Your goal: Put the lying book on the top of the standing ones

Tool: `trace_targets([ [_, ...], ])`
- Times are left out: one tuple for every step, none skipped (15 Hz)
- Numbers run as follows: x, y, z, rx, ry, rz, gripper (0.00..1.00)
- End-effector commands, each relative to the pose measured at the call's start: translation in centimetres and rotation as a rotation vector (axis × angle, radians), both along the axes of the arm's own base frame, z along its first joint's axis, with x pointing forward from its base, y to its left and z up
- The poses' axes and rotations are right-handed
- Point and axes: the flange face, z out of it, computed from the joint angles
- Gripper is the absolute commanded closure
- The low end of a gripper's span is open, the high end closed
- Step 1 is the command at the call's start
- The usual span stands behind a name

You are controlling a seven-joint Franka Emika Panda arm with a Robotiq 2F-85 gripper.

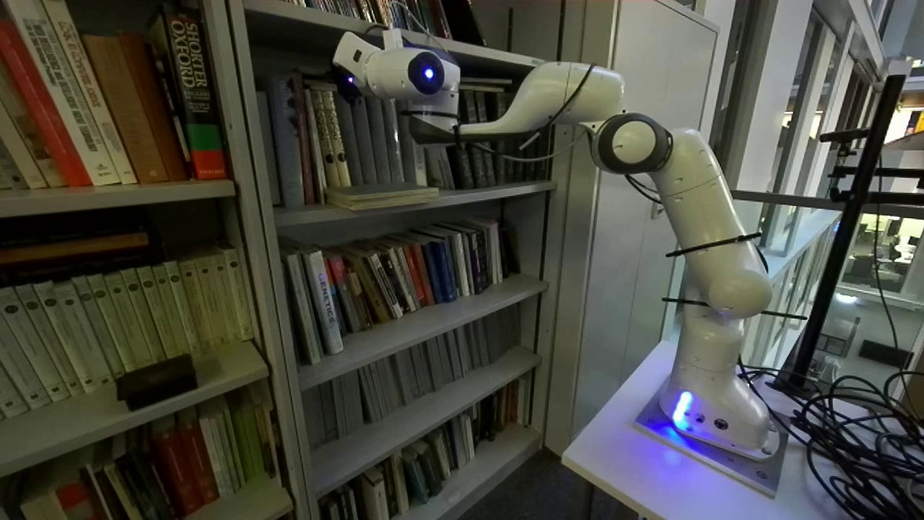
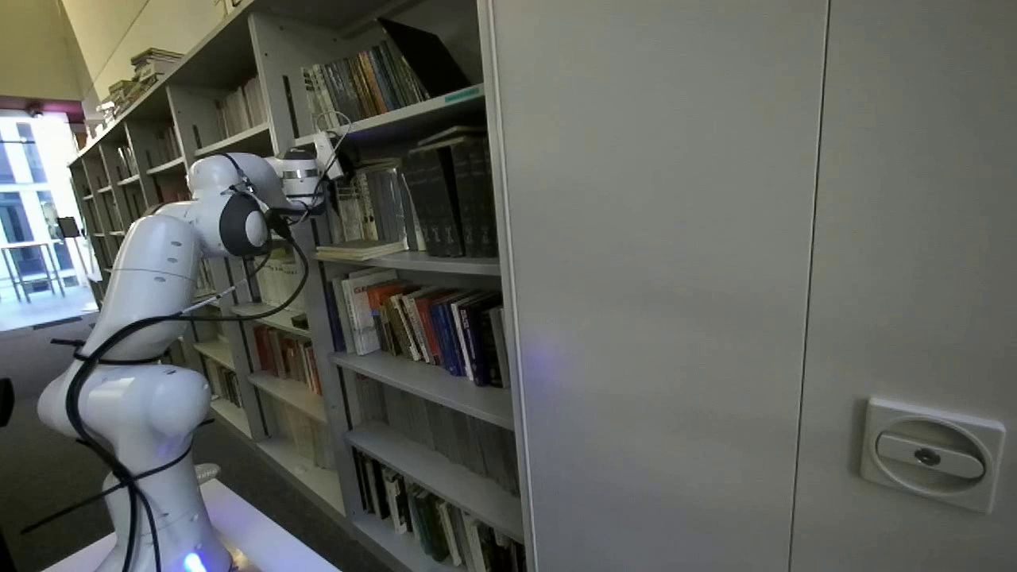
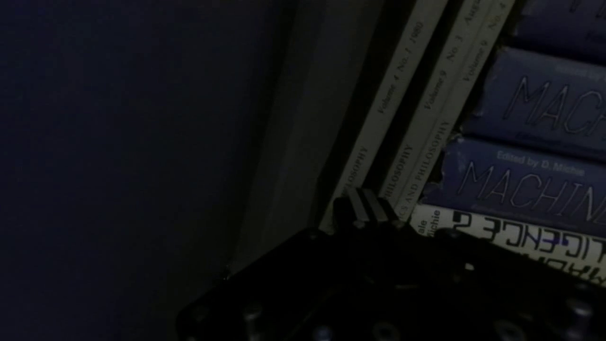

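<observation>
Well to the left of the lying book (image 1: 382,196), in an exterior view, I have cream volumes (image 1: 144,310) standing lower than it, a small dark object (image 1: 157,380) in front of them, and a dictionary lettered SHORTER OXFORD (image 1: 192,108) standing higher. The standing books (image 1: 368,141) begin just left of the lying book, run behind it and carry on to its right, with grey, white and dark spines. Above the lying book, a little to its left and apart from it, I have my gripper (image 3: 366,205); through the dim wrist view I see its fingers together. The lying book itself is pale and flat on the shelf (image 1: 498,191), reaching the front edge; I can't tell whether it is one volume or more. Below it runs a row of more colourful spines (image 1: 404,271). To its right, in both exterior views, I see dark volumes (image 2: 433,206). Farther right of it in an exterior view, my white arm (image 1: 563,94) is mounted on a white table (image 1: 613,440), with black cables (image 1: 852,433) tangled beyond.
</observation>
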Motion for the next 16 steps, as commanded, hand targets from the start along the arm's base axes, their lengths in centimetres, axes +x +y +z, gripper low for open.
trace_targets([
  [-0.4,-1.2,0.9,0.001,0.002,-0.022,1.00],
  [-0.6,-1.2,0.8,0.004,0.007,-0.013,1.00],
  [-0.9,-1.0,0.6,0.012,0.022,0.004,1.00],
  [-1.2,-0.8,0.5,0.024,0.035,0.017,1.00],
  [-1.5,-0.7,0.3,0.032,0.047,0.024,1.00],
  [-2.0,-0.5,0.2,0.037,0.058,0.035,1.00],
  [-2.5,-0.3,0.1,0.041,0.072,0.046,1.00],
  [-3.0,-0.3,0.1,0.032,0.071,0.044,1.00],
  [-3.3,-0.4,0.1,0.029,0.073,0.044,1.00],
  [-3.6,-0.6,0.3,0.023,0.067,0.034,1.00],
  [-3.9,-0.8,0.5,0.021,0.064,0.033,1.00],
  [-4.3,-1.1,0.7,0.014,0.060,0.025,1.00],
  [-4.7,-1.4,0.9,0.010,0.062,0.022,1.00],
  [-5.1,-1.6,0.9,0.001,0.064,0.012,1.00],
  [-5.4,-2.0,1.0,-0.001,0.064,0.009,1.00],
  [-5.7,-2.3,1.1,-0.007,0.066,0.002,1.00],
])
